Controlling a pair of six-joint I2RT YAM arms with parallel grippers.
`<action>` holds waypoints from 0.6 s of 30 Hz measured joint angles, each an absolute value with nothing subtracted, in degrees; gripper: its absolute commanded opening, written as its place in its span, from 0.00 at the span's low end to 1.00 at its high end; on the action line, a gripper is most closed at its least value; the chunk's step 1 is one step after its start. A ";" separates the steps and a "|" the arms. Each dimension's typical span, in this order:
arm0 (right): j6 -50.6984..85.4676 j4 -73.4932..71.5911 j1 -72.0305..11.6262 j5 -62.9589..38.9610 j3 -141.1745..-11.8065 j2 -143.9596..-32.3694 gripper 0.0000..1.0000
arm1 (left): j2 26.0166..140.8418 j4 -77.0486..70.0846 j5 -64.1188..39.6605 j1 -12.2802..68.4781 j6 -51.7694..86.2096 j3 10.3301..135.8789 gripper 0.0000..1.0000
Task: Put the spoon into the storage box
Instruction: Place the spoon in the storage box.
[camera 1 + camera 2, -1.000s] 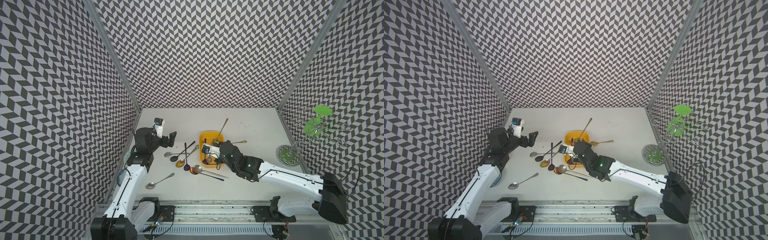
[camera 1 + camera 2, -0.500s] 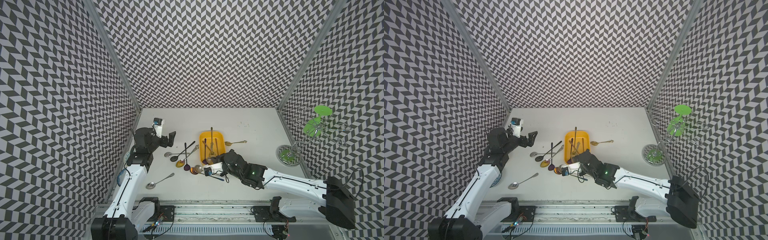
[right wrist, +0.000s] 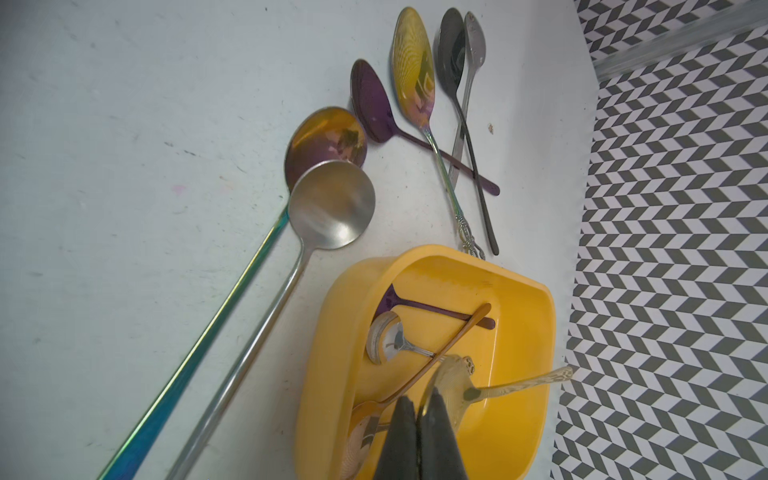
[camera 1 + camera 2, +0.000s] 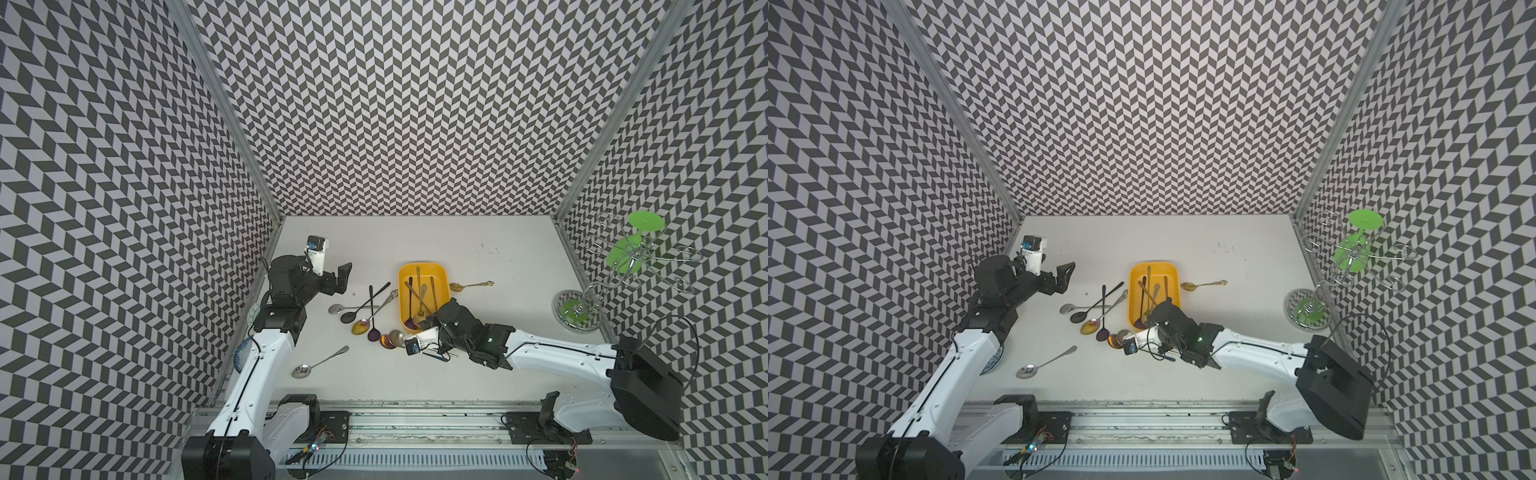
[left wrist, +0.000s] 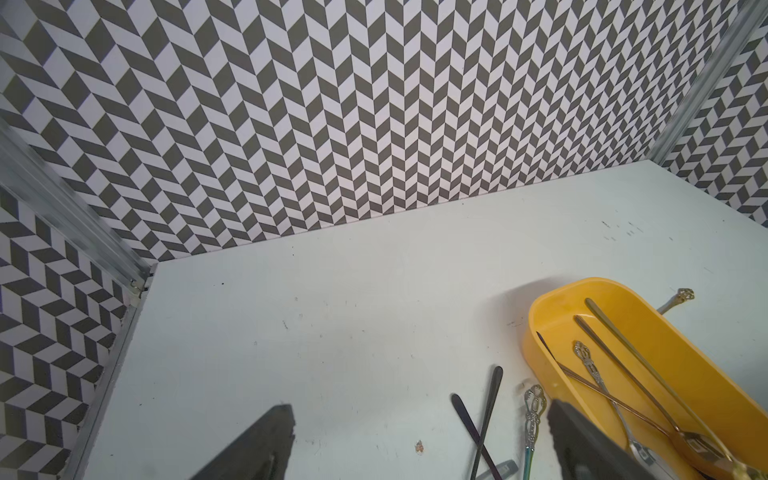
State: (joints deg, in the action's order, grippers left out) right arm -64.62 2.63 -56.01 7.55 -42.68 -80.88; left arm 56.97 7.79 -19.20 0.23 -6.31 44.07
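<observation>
At the near end of the storage box the right gripper has its fingers pressed together on the bowl of the pale gold spoon. It pinches the bowl on edge, low over the box, and the handle slants toward the box's far end. Whether the tip touches the rim cannot be told. Beneath it in the box lie a purple spoon, a silver spoon and a copper spoon, all lengthwise with bowls at the near end; the copper handle crosses over the purple one. On the white table, nearer than the box and to its left, a lone silver spoon lies apart from the rest. A patterned plate shows partly from under the left arm. Just off the box's near left corner two round-bowled spoons overlap, their long handles running under the right wrist. Left of the box, a cluster of four spoons lies with handles crossing. Farther left the left gripper hovers over bare table, fingers spread wide with nothing between them. Right of the box lies a gold ornate spoon, just beside its wall. Well to the right, a chrome wire stand carries green discs. Beyond the box the table runs bare to the chevron-patterned walls, which enclose it on three sides.
</observation>
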 measured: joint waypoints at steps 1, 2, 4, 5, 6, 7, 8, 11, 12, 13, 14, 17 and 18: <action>-64.55 2.79 -55.81 7.57 -43.62 -82.11 0.01 | 56.90 7.79 -19.20 0.23 -6.31 44.07 0.99; -64.51 2.79 -55.66 7.62 -44.64 -83.33 0.01 | 56.88 7.81 -19.20 0.23 -6.31 44.10 0.99; -64.51 2.35 -55.37 7.62 -46.41 -85.45 0.01 | 56.88 7.79 -19.16 0.32 -6.31 44.10 0.99; -64.53 1.91 -55.31 7.62 -47.00 -86.30 0.01 | 56.86 7.77 -19.16 0.34 -6.31 44.10 0.99; -64.55 1.56 -55.31 7.60 -47.37 -86.94 0.03 | 56.86 7.77 -19.18 0.34 -6.31 44.10 0.99; -64.53 1.32 -55.31 7.70 -47.72 -87.53 0.05 | 56.86 7.79 -19.18 0.34 -6.31 44.10 0.99; -64.51 1.23 -55.22 7.86 -48.01 -88.09 0.10 | 56.86 7.84 -19.16 0.34 -6.31 44.12 0.99; -64.47 0.82 -54.87 8.29 -48.25 -88.84 0.36 | 56.86 7.81 -18.94 0.45 -6.31 44.14 0.99; -64.62 0.60 -54.76 8.54 -48.18 -88.82 0.41 | 56.86 7.77 -18.94 0.56 -6.31 44.14 0.99; -64.62 0.30 -54.65 8.67 -48.12 -88.79 0.43 | 56.86 7.77 -18.96 0.62 -6.31 44.14 0.99; -64.58 -0.01 -54.57 8.95 -48.10 -88.77 0.50 | 56.86 7.79 -18.96 0.67 -6.31 44.14 0.99; -64.01 0.01 -54.57 9.72 -48.12 -88.18 0.58 | 56.86 7.81 -18.96 0.73 -6.31 44.14 0.99; -63.88 0.01 -54.54 9.78 -48.10 -87.74 0.59 | 56.86 7.79 -18.96 0.71 -6.31 44.14 0.99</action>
